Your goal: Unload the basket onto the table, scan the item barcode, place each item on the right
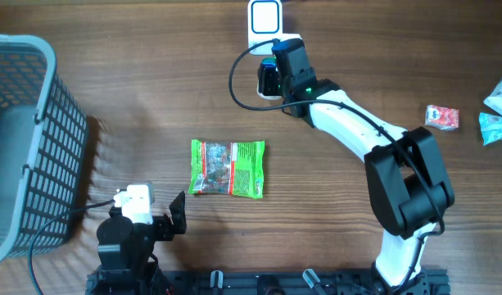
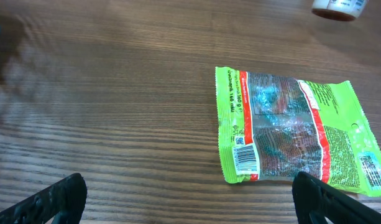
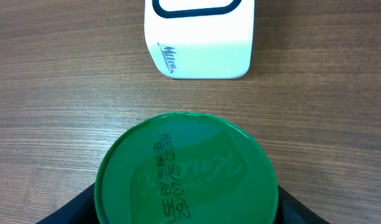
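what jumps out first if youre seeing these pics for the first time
A round green lid fills the right wrist view, sitting between the fingers of the right gripper, just in front of the white scanner at the far side of the table. Next is the bright green snack bag lying flat mid-table, barcode up, with the open left gripper near it. A grey basket stands at the left.

The table (image 1: 136,98) is showing matt, grained wood, the green packet (image 1: 228,168) is showing glossy, crinkled plastic, and the green lid (image 3: 187,171) and white scanner (image 3: 199,43) are presenting smooth plastic.
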Available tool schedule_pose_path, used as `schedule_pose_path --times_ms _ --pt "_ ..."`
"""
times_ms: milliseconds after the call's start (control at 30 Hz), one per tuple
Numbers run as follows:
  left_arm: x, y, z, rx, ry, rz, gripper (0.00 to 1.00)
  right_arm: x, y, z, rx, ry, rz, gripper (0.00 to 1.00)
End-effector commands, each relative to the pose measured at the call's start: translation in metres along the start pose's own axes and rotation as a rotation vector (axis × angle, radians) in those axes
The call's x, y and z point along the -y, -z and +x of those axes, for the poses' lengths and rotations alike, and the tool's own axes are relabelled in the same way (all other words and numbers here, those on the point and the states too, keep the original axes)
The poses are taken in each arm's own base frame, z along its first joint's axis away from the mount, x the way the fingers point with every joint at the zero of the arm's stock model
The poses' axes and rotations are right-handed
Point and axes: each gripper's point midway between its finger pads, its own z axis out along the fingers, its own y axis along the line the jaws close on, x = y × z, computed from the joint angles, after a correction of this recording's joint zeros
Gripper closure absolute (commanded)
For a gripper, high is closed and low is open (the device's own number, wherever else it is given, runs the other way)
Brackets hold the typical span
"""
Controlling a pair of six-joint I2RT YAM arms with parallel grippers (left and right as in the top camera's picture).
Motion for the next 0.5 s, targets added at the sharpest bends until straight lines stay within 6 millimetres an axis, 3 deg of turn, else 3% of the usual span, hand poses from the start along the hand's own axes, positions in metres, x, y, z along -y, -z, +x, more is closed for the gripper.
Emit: schedule_pose_path --times_ms 0,167,267,300,333,433,467 --pt "-0.001 0.000 -0.001 0.005 0.000 -0.005 0.00 -0.004 -0.002 0.016 0.001 -0.013 0.041 0.25" --pt "-0.001 0.000 -0.001 0.005 0.000 -0.005 0.00 -0.008 -0.004 0.043 0.025 -0.014 0.085 0.24" --pt "-0.001 0.000 -0.001 0.005 0.000 -0.005 0.00 -0.009 -0.003 0.045 0.041 0.001 0.114 0.21" --pt "-0.001 0.000 -0.001 0.005 0.000 -0.005 0.00 -0.011 -0.002 0.045 0.040 0.002 0.106 0.17" --pt "-0.001 0.000 -0.001 0.005 0.000 -0.005 0.00 -0.013 -0.001 0.043 0.042 0.001 0.099 0.00" --pt "-0.001 0.000 -0.001 0.005 0.000 -0.005 0.00 -0.025 0.020 0.035 0.018 -0.003 0.035 0.00" --pt "-0.001 0.000 -0.001 0.005 0.000 -0.005 0.00 -0.034 0.039 0.029 -0.021 -0.006 -0.020 0.00"
